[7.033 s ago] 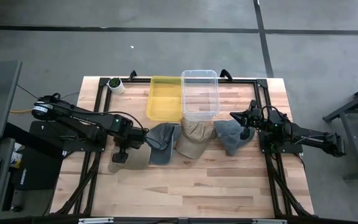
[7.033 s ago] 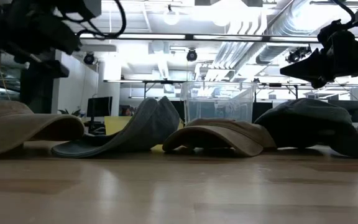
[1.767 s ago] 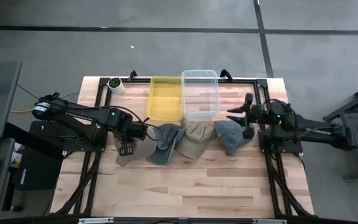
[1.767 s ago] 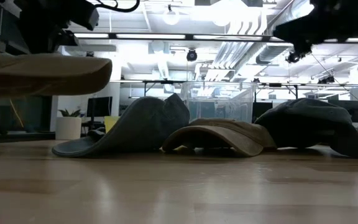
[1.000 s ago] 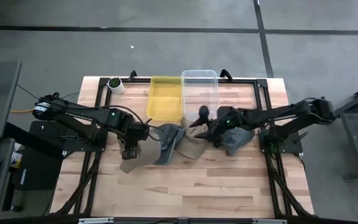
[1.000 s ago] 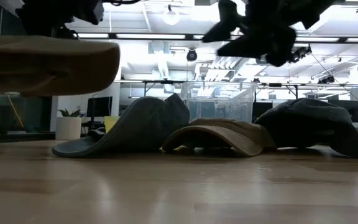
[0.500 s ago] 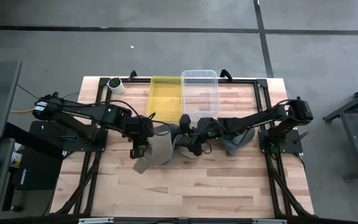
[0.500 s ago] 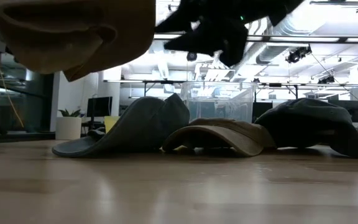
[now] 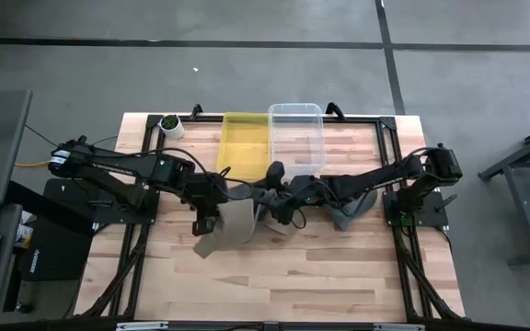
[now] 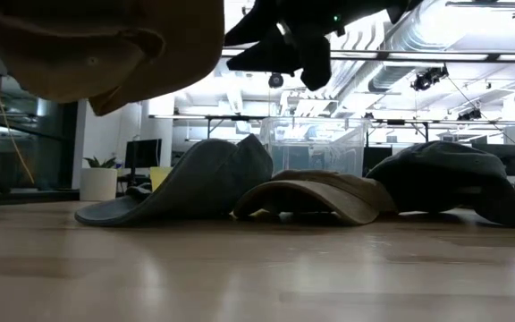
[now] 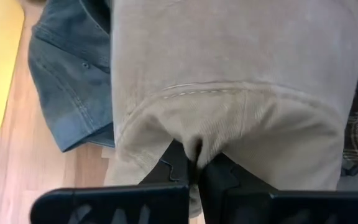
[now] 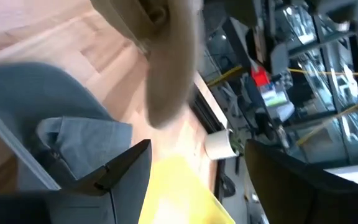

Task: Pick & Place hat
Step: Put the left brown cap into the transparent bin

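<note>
My left gripper is shut on a tan cap, which hangs high over the table's left half. My right gripper reaches in from the right and stands open beside that cap, touching nothing. Three more caps lie on the table in a row: a blue-grey one, a khaki one and a dark grey one. In the high view my right arm covers most of the middle ones. My left gripper pinches a bunched fold of the tan cap's cloth between its two fingers, just below a stitched seam. The fingers slant down from the table's left. The cap hangs below them, lifted clear of the table and the other caps.
A yellow bin and a clear bin stand side by side at the far edge behind the caps. A small white cup sits at the far left corner. The near half of the wooden table is bare.
My right arm has swung out toward the table's left, over the row of caps, up to the lifted tan cap; its gripper has opened. My left gripper has raised the tan cap higher and tipped it, carrying it a little toward the right.
</note>
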